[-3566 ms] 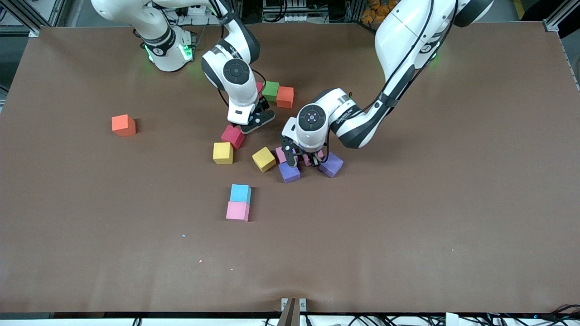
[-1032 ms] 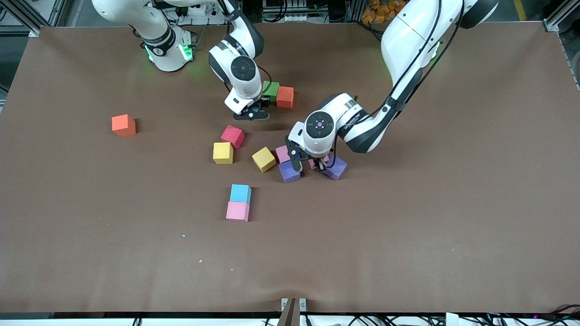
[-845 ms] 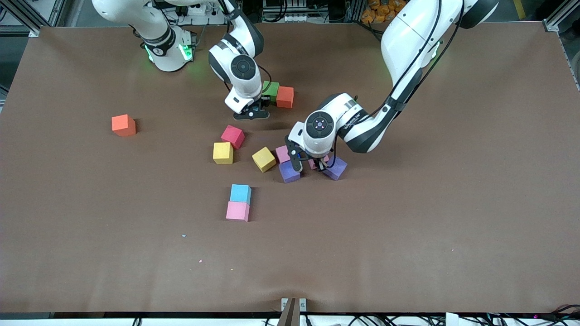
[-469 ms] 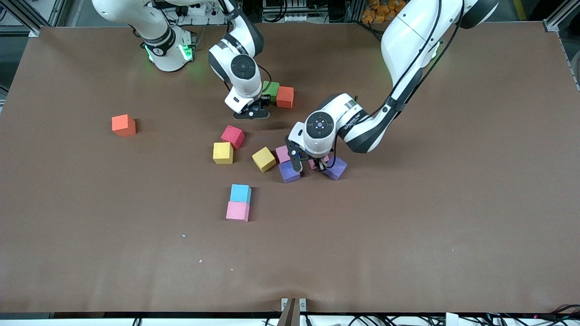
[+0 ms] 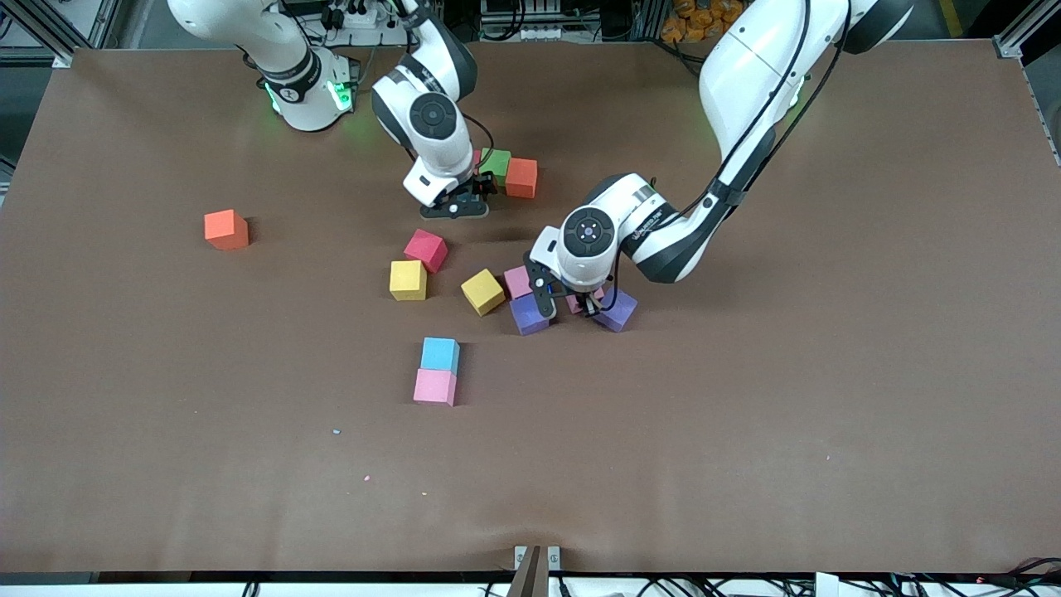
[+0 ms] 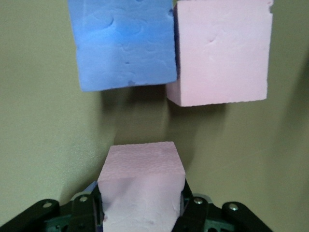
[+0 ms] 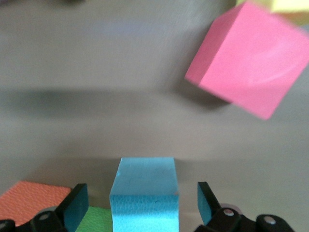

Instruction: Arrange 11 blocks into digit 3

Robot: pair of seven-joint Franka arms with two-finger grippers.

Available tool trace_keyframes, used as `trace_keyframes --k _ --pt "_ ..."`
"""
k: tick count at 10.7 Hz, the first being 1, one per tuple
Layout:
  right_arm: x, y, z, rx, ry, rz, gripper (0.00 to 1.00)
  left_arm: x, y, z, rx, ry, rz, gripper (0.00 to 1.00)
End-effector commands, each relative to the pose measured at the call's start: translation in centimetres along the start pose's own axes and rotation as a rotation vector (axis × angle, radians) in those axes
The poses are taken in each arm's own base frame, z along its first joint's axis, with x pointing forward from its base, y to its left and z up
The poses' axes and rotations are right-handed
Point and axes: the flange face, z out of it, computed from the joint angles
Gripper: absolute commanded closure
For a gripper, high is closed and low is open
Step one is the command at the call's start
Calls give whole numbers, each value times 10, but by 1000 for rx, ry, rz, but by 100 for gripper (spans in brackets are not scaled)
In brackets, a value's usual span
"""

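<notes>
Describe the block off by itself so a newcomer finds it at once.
Start at the right arm's base, then look along the table away from that arm's gripper, nearer the front camera. The orange block sits there alone; every other block lies clustered or paired around the table's middle.

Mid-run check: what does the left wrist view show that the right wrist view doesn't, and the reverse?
Left wrist only: the left gripper shut on a pink block, with a purple block and a second pink block on the table ahead of it. Right wrist only: the right gripper open around a light blue block, a green block and an orange block beside it, a crimson block farther off. Shared: only the brown table; no block appears in both.
</notes>
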Motion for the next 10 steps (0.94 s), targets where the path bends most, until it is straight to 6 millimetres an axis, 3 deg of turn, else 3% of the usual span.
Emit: trace_keyframes --k 1,3,5,7,10 --pt "29 31 -20 35 7 94 0 2 -3 -3 1 2 22 92" --pt "55 63 -21 40 7 172 0 2 -3 -2 -1 2 21 92" --pt "77 93 -7 34 -10 270 0 2 -3 0 -3 1 21 92" --pt "84 98 4 35 -15 342 0 4 -5 -2 -1 7 20 92" --pt "92 102 5 66 -25 434 0 4 -4 0 -3 5 20 92"
